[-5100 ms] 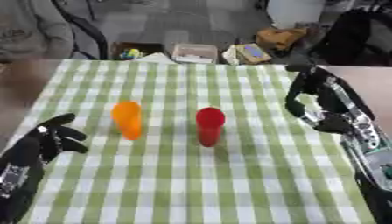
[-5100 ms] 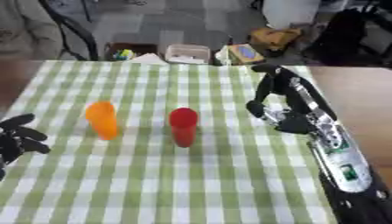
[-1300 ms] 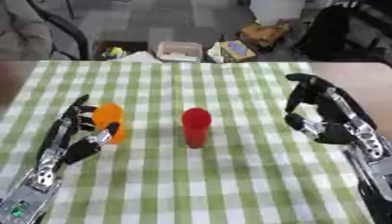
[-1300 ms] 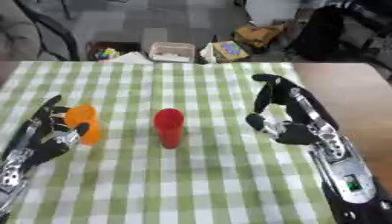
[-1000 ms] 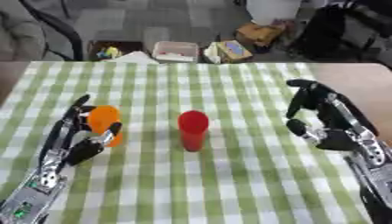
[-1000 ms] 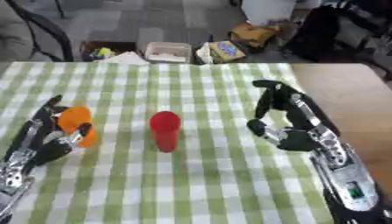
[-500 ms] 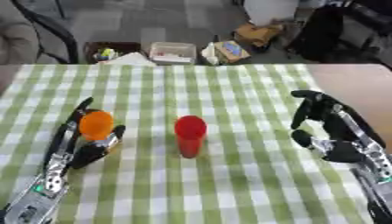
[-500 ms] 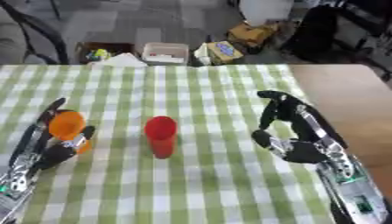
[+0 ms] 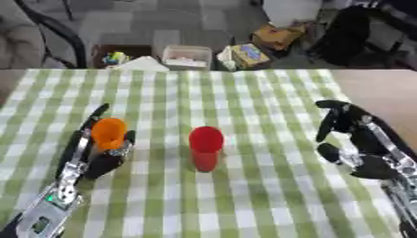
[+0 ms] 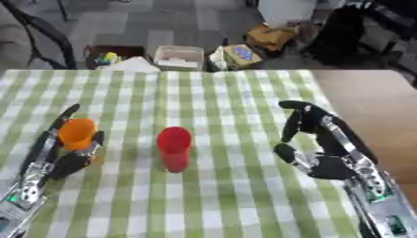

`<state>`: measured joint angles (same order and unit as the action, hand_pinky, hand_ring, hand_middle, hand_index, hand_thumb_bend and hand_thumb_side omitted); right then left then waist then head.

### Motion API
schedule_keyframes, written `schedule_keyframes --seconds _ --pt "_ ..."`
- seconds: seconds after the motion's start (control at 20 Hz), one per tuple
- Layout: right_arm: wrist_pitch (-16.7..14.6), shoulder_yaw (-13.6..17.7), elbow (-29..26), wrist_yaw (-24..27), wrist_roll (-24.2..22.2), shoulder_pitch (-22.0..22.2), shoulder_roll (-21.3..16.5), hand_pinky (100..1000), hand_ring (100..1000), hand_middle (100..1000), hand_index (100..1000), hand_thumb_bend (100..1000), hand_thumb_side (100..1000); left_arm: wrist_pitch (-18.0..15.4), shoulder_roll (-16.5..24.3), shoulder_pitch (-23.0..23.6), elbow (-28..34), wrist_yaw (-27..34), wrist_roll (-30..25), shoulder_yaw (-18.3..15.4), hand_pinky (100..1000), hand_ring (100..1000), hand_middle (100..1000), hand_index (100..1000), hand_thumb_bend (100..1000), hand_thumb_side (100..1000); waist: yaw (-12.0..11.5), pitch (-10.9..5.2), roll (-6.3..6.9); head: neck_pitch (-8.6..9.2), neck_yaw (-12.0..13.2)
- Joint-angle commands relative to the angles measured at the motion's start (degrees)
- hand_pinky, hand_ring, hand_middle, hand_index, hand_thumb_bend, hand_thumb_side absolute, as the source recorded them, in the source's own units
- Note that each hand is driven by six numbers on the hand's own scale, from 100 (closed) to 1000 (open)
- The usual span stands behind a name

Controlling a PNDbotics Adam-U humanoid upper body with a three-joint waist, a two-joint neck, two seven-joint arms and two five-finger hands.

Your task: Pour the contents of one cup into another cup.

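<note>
An orange cup point(image 9: 108, 132) is at the left of the green-checked tablecloth point(image 9: 252, 200), its mouth facing up toward me. My left hand point(image 9: 88, 155) reaches in from the lower left and is curled round it, with fingers on its left and the thumb on its right. A red cup point(image 9: 205, 149) stands upright in the middle, nearly two cup widths to the right of the orange one. My right hand point(image 9: 361, 148) hovers at the right edge, well apart from both cups, fingers arched and relaxed, holding nothing. What is inside the cups does not show.
Bare wooden tabletop point(image 9: 383, 88) shows past the cloth's right edge. Beyond the far edge, on the floor, lie boxes and containers point(image 9: 187, 55) and a chair point(image 9: 57, 32). Open cloth lies in front of the red cup and between it and my right hand.
My left hand came down from the left and closed round the orange cup. My right hand has drifted lower and rightward. The camera has shifted too.
</note>
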<state>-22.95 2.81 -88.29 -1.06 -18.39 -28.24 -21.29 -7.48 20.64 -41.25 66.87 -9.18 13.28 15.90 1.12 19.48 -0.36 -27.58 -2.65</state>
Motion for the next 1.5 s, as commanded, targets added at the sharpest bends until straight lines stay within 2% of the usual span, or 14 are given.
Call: schedule_keyframes --seconds 0.05,0.25,0.4,0.55,0.85,1.15,1.2,1.5 --pt "0.0 0.3 -1.1 0.3 0.0 -0.7 -0.8 469 476 450 861 545 495 -0.3 1.3 -0.5 0.3 -0.5 -0.7 -0.1 420 372 440 999 100 293 -0.1 -1.22 -0.08 0.40 0.0" --pt "-0.1 0.2 -0.8 0.2 0.0 -0.7 -0.9 468 473 444 860 544 487 -0.8 1.3 -0.1 0.7 -0.1 -0.3 -0.2 305 287 355 985 100 272 -0.4 -1.50 -0.19 0.26 -0.2" --pt "-0.1 0.1 -0.2 0.1 0.0 -1.0 -1.1 464 469 437 858 549 474 -1.2 1.7 0.6 3.2 1.3 0.8 -0.2 255 252 335 979 100 290 -0.8 -1.87 -0.21 0.11 -0.5" --pt "-0.2 -0.2 1.2 0.1 0.0 -1.5 -1.3 455 462 430 850 552 450 -0.7 2.7 1.8 7.9 3.8 1.4 -0.1 243 246 334 974 100 330 -1.5 -2.34 -0.10 -0.08 -1.2" --pt "-0.6 -0.4 6.0 -1.5 1.5 -2.3 -2.4 449 460 431 855 551 406 1.7 5.2 6.0 22.2 9.6 0.3 0.3 240 246 333 966 100 367 -3.9 -3.66 0.59 -0.86 -3.5" --pt "-3.7 -1.9 12.2 -7.0 4.0 -4.6 -3.0 469 494 506 903 577 389 6.0 6.1 10.2 35.5 15.0 -1.5 1.3 234 242 328 959 100 399 -6.9 -4.81 1.53 -1.31 -5.6" --pt "-4.3 -2.2 13.3 -8.2 4.6 -5.0 -2.9 478 510 541 925 599 386 6.6 6.0 10.8 37.2 15.7 -1.9 1.5 232 241 327 958 100 403 -7.3 -4.95 1.70 -1.34 -5.9" --pt "-7.4 -3.4 18.5 -14.6 7.4 -7.6 -0.9 530 584 645 960 661 375 10.1 4.3 13.1 44.4 18.2 -4.3 3.0 235 243 328 959 100 432 -9.3 -5.53 2.26 -1.39 -7.5"
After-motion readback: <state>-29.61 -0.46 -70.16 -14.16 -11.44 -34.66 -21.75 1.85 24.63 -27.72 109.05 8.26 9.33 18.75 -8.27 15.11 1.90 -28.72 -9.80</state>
